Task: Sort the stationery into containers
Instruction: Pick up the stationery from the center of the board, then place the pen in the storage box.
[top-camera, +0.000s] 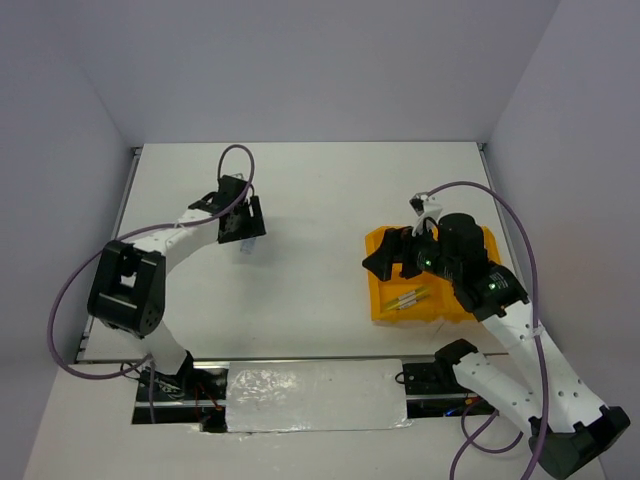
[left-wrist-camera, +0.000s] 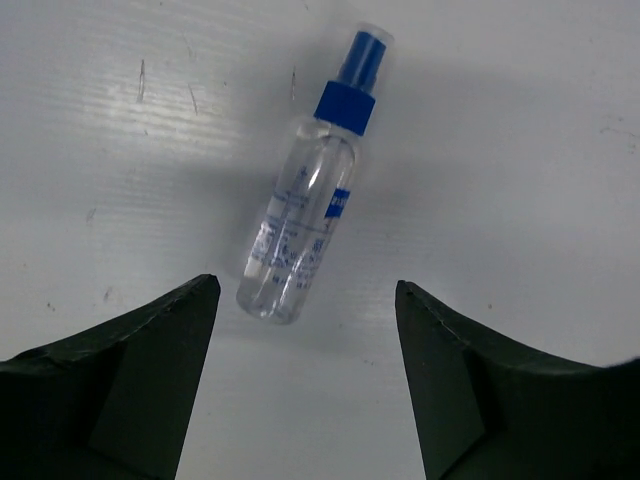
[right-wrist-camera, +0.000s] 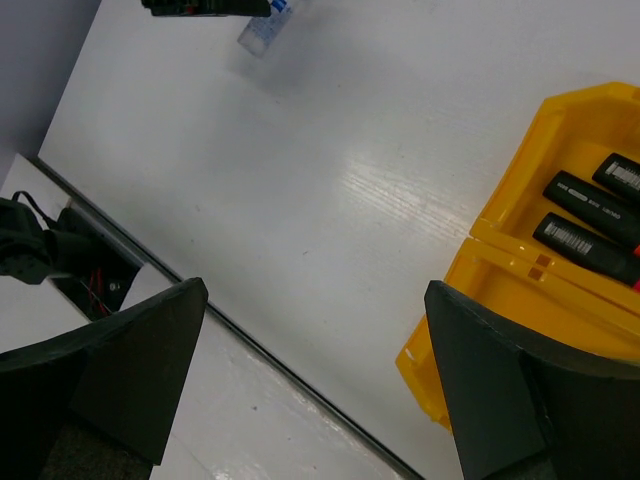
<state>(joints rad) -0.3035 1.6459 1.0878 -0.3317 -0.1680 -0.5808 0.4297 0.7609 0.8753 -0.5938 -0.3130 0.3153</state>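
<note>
A clear bottle (left-wrist-camera: 300, 215) with a blue cap (left-wrist-camera: 347, 104) lies flat on the white table, cap pointing away. My left gripper (left-wrist-camera: 305, 284) is open and empty, hovering over the bottle's base end, one finger on each side. In the top view the bottle (top-camera: 246, 247) lies just below the left gripper (top-camera: 244, 230). The orange-yellow tray (top-camera: 383, 305) sits at the right. It holds thin pens (top-camera: 408, 298) and black highlighters (right-wrist-camera: 588, 205). My right gripper (right-wrist-camera: 315, 288) is open and empty above the tray's left edge (right-wrist-camera: 500, 250); it also shows in the top view (top-camera: 392, 258).
The table's near edge (right-wrist-camera: 260, 345) slants across the right wrist view, with a foil-covered strip (top-camera: 310, 395) and cables below it. Grey walls close in the table on three sides. The bottle (right-wrist-camera: 262, 28) and the left gripper (right-wrist-camera: 205, 6) show far off in the right wrist view.
</note>
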